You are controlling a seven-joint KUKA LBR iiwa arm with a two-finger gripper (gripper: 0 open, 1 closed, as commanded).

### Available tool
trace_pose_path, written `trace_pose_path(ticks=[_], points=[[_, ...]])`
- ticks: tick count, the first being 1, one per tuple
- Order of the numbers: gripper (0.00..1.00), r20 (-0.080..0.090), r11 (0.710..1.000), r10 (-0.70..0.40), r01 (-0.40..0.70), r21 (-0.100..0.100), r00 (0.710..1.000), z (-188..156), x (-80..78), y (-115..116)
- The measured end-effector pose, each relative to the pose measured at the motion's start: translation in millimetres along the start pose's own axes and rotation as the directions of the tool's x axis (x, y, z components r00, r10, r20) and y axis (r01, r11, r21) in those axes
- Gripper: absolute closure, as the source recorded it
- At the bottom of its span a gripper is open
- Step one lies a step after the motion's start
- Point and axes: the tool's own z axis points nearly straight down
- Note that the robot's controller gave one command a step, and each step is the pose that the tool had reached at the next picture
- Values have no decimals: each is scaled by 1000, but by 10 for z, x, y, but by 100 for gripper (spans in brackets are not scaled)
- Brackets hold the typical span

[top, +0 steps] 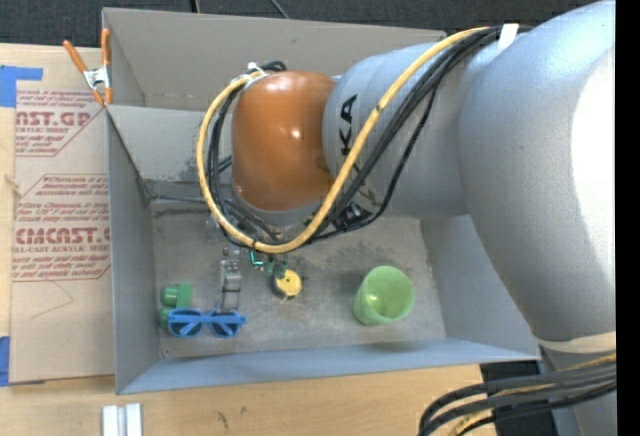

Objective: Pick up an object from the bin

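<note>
Camera view: a small yellow piece (287,284) is the thing nearest the tool. It lies on the grey floor of the bin (130,224), toward the near wall and about midway between left and right. The gripper (232,282) hangs just left of it, low over the floor, and the two look apart. Whether the gripper is wide, narrow or holding something cannot be told, because the parts above hide most of it.

Right of the yellow piece, well apart from it, sits a green cup (382,295), also close to the near wall. In the near left corner lie blue sunglasses (205,324), stretched along the near wall. A small green thing (177,297) lies just beyond their left end.

Above the gripper bulges the orange cover (280,139), ringed by a loop of yellow and black cables (215,124). The broad grey arm (520,124) comes in from the right over the far right part of the bin.
</note>
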Motion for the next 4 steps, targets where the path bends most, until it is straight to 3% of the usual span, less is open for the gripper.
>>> trace_pose_path(ticks=[1,2,3,4], points=[[0,1,1000,-14,14,0,1000,872,418,309],[0,9,999,-34,34,-2,999,514,466,420],[0,6,995,96,-96,-1,995,535,451,295],[0,4,957,291,-291,-1,957,841,449,418]])
